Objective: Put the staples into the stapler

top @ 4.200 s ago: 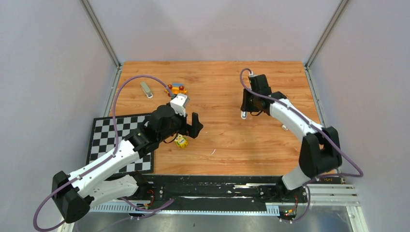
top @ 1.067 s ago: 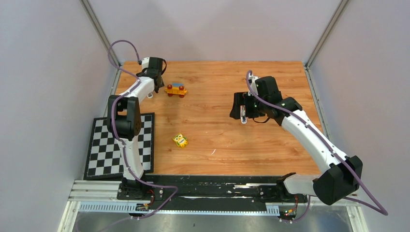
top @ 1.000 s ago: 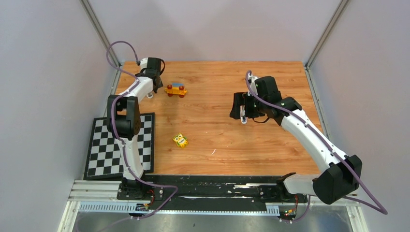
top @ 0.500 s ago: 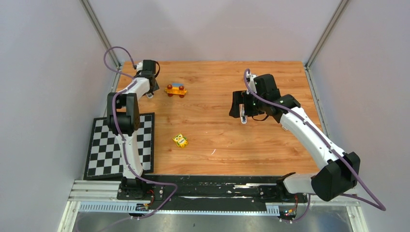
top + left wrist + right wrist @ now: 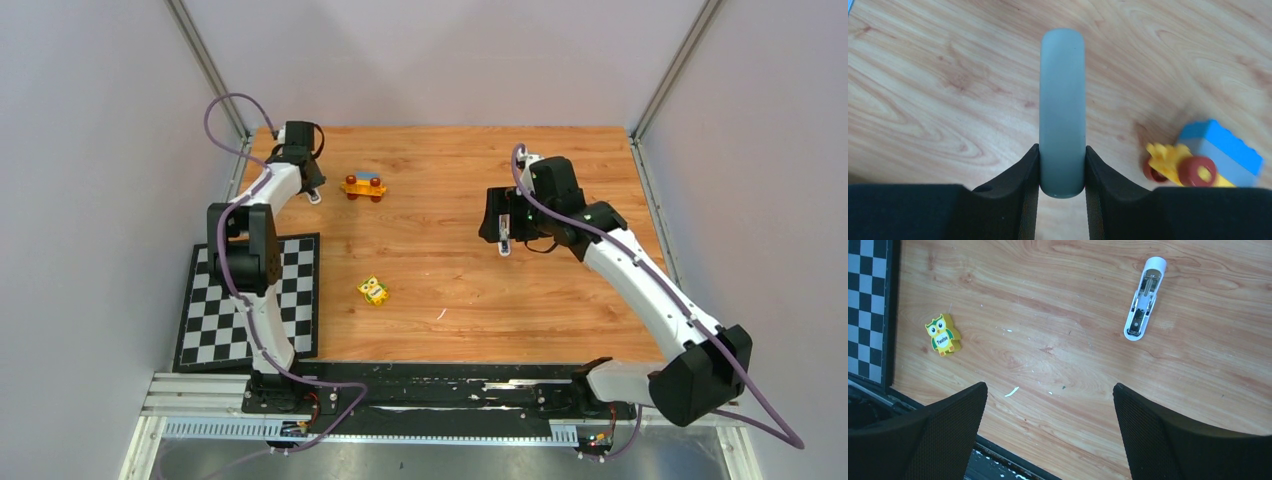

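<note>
A grey-blue stapler (image 5: 1062,100) is held just above the wooden table at the far left. My left gripper (image 5: 1062,149) is shut on its near end, with both black fingers pressed against its sides. In the top view my left gripper (image 5: 308,186) hides most of it. A white stapler (image 5: 1143,300) lies opened out, its metal channel showing. My right gripper (image 5: 1049,386) hovers open above the table with nothing between its fingers, and the white stapler (image 5: 505,246) sits just below it in the top view. No staples show clearly; a pale sliver (image 5: 1011,391) is too small to tell.
A yellow owl block (image 5: 373,291) lies mid-table. An orange toy car with a blue brick (image 5: 363,186) stands just right of my left gripper. A checkered mat (image 5: 215,330) covers the near left. The table's black front edge (image 5: 1013,460) lies along the near side.
My left gripper has closed its jaws onto the grey-blue stapler and its wrist has moved far across and down. My right arm has risen and opened its gripper.
</note>
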Controlling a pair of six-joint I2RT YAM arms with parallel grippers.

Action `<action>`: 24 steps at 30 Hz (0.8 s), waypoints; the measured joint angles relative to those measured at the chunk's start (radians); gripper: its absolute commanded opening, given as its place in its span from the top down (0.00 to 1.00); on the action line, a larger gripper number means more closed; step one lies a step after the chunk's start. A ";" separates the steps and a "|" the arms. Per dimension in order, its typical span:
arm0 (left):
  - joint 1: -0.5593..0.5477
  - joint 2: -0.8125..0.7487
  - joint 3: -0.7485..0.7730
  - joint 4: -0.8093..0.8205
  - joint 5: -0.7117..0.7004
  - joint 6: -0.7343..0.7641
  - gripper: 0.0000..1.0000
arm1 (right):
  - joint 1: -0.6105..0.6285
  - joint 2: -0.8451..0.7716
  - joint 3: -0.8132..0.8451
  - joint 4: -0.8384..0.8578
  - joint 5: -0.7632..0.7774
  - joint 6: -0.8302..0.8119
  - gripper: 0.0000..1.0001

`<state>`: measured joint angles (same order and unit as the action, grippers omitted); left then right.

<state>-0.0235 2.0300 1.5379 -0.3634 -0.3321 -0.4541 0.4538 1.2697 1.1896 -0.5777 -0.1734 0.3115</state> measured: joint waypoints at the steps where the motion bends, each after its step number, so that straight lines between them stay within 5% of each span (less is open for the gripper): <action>1: 0.000 -0.033 -0.020 0.000 0.017 0.002 1.00 | 0.000 -0.012 -0.007 0.004 0.008 0.009 0.00; 15: 0.001 -0.457 -0.206 0.086 0.387 -0.049 1.00 | 0.000 -0.122 -0.137 0.229 -0.003 0.159 0.12; 24: -0.025 -0.708 -0.452 0.178 0.657 -0.150 1.00 | 0.080 -0.056 -0.175 0.459 -0.098 0.231 0.43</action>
<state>-0.0486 1.3216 1.0863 -0.1856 0.3248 -0.6044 0.5335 1.2137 1.0142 -0.1184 -0.2714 0.5426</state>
